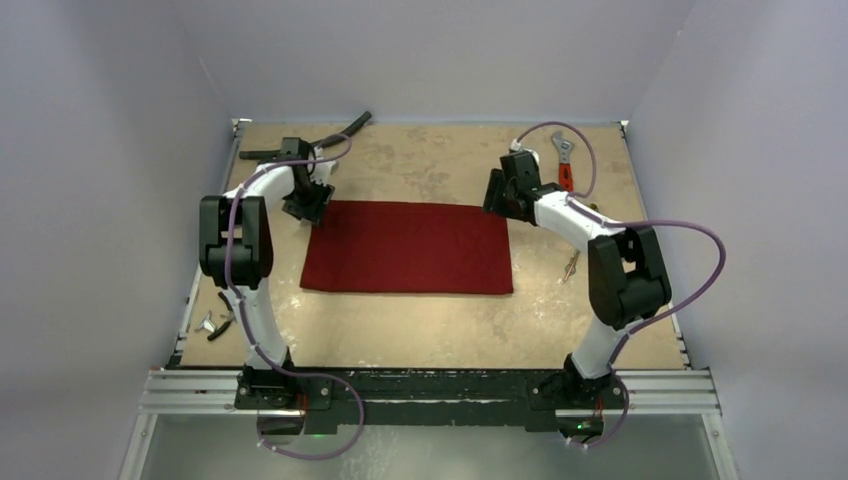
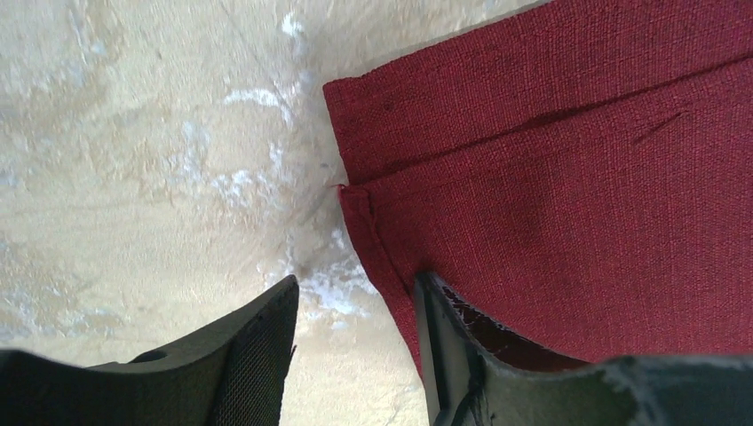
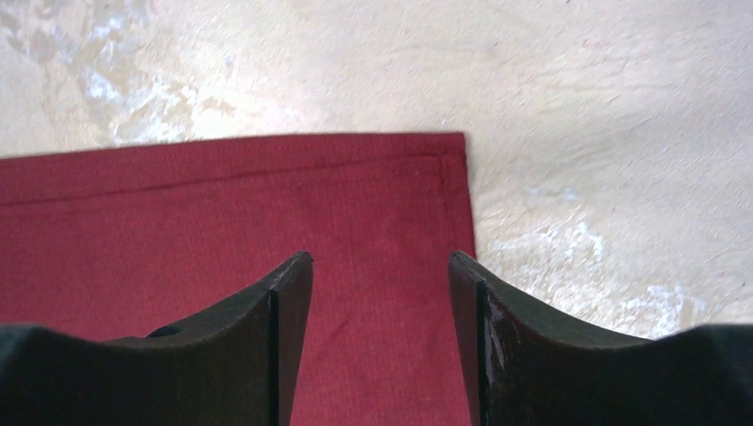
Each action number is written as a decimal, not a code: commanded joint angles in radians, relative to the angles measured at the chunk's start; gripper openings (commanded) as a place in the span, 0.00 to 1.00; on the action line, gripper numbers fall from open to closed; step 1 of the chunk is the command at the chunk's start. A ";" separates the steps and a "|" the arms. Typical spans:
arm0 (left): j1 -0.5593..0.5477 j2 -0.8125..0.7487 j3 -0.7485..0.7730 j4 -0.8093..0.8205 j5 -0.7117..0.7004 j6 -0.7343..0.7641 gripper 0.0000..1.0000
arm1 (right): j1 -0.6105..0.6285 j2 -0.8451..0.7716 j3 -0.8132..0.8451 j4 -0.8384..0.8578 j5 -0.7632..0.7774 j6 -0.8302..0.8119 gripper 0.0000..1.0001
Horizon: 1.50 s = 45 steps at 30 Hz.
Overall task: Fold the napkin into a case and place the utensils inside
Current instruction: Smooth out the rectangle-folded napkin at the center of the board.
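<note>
Lying flat: napkin (image 1: 407,246) | left hand (image 2: 357,282) at far-left corner | right hand (image 3: 380,257) at far-right

White arms (image 1: 258,325) — black joints (image 1: 236,240), purple cables (image 1: 722,262)

- Top view: soft, even, fairly bright light from above, with only faint shadows on the table (image 1: 420,325).
- Wrist views: the napkin (image 2: 577,169) weave is crisp, while the black jaws at the bottom edge are underlit and slightly soft.
- Pale table patches look washed out in the right wrist view.
</note>
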 commanded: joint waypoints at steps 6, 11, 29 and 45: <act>0.009 0.078 0.079 0.038 0.066 -0.020 0.40 | -0.053 0.116 0.061 0.080 -0.007 -0.067 0.56; 0.011 0.061 0.102 -0.009 0.132 -0.022 0.42 | -0.074 0.165 0.076 0.084 0.000 -0.065 0.56; 0.014 0.095 0.190 -0.009 0.157 -0.063 0.48 | -0.077 0.088 0.028 0.090 0.075 -0.046 0.57; 0.042 0.134 0.199 0.014 0.199 -0.065 0.00 | -0.077 0.117 0.037 0.139 0.004 -0.061 0.52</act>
